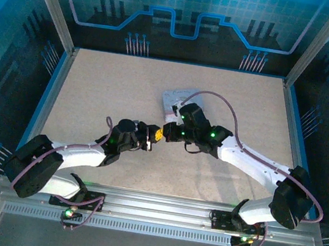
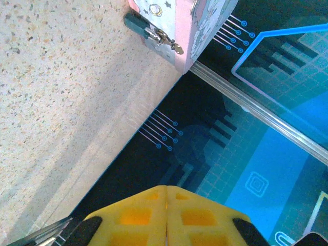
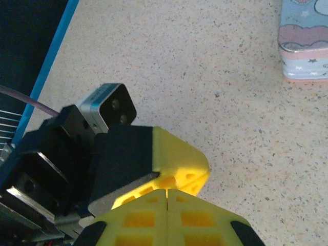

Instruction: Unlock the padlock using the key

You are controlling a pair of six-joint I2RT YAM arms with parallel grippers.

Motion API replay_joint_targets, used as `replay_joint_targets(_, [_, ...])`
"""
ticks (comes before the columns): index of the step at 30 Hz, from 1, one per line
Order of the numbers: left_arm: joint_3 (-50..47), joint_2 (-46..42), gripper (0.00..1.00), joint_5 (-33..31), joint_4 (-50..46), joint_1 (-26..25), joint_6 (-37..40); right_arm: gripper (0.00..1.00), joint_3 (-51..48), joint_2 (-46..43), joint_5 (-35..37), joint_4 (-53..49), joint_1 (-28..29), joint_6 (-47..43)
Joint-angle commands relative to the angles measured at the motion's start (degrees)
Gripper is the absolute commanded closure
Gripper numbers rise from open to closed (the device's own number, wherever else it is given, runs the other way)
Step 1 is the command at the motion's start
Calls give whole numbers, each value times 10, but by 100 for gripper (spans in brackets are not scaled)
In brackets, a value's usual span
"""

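Left wrist view: padlock [image 2: 137,24] is tiny, with a dark teal-blue body and a thin silvery shackle hooked at the clasp on the side of the pale cartoon-printed tin box [image 2: 197,18]. It sits well ahead of the left gripper [image 2: 166,205], up and left of the fingertips, apart from them. Left gripper's yellow jaws are pressed flush together; right gripper [image 3: 168,207] is likewise closed tight, just beside the left one, box farther ahead to its right.

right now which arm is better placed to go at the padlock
Probably left. The left gripper, shut, points toward the tin box, and its wrist view has the padlock ahead. The right gripper, also shut, points away from the box. I cannot tell which holds the key.
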Motion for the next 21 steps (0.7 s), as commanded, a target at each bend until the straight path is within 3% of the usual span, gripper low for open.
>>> replay_joint_targets(1, [-1,-18,96,0,-3,-4,18,100,-10,-12,6,0,7,5])
replay_joint_targets(7, [9,-32,100,-9,-30,-4,66,99,-25,-32,5,14,4,5])
replay_joint_targets(14, [76,-86,100,-38,-168,-4,267,83,-78,-82,-47,80,-31,16])
replay_joint_targets(21, [175,-122,100,-43,-264,-4,540,66,-158,-151,-103,224,-83,59])
